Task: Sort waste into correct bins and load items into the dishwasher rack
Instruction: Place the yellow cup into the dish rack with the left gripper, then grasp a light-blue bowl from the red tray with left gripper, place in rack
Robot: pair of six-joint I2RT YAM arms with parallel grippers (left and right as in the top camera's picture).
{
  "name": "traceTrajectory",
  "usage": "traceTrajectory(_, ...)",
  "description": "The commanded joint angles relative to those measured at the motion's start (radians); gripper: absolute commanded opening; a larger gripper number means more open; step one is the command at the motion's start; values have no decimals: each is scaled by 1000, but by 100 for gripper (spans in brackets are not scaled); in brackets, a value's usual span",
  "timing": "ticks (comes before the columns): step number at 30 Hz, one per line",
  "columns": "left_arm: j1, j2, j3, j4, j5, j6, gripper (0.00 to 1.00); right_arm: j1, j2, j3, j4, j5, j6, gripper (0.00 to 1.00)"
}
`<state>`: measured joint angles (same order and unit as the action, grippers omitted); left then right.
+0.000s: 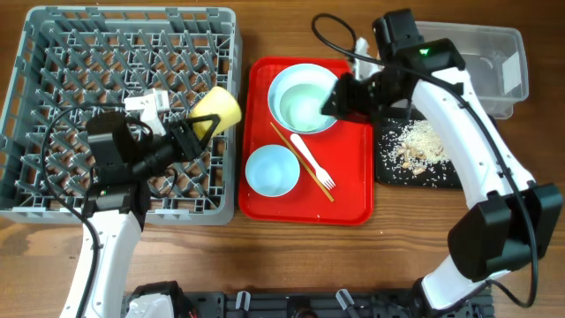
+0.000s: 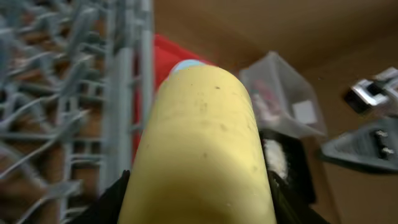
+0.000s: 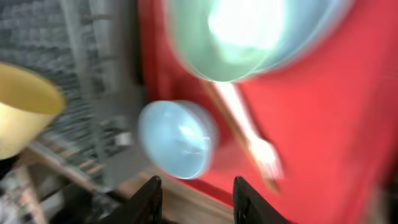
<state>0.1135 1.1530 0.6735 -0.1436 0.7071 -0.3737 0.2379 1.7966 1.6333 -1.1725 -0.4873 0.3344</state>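
A: where's the yellow cup (image 1: 218, 112) at?

B: clamped in the left pincer (image 1: 196, 131), lying sideways, long axis pointing away from it. The dishwasher rack (image 1: 53, 53) sits right underneath. Meanwhile the right pincer (image 3: 196, 186) is spread apart, empty, by the big mint bowl (image 1: 302, 99).

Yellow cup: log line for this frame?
left jaws: shut on yellow cup, over dishwasher rack | right jaws: open, by large bowl on red tray
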Motion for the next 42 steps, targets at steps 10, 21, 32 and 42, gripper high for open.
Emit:
traceTrajectory(10, 97, -16, 467, -790, -668, 135, 4, -165, -225, 10, -149, 237, -126, 38)
traceTrajectory(21, 97, 301, 466, -883, -698, 135, 4, -165, -223, 9, -142, 237, -126, 38)
traceTrajectory(32, 95, 321, 534, -848, -676, 135, 100, -165, -223, 9, -146, 230, -121, 96)
traceTrajectory(42, -386, 220, 586, -733, -494, 127, 100, -288, -272, 10, -134, 281, -44, 100)
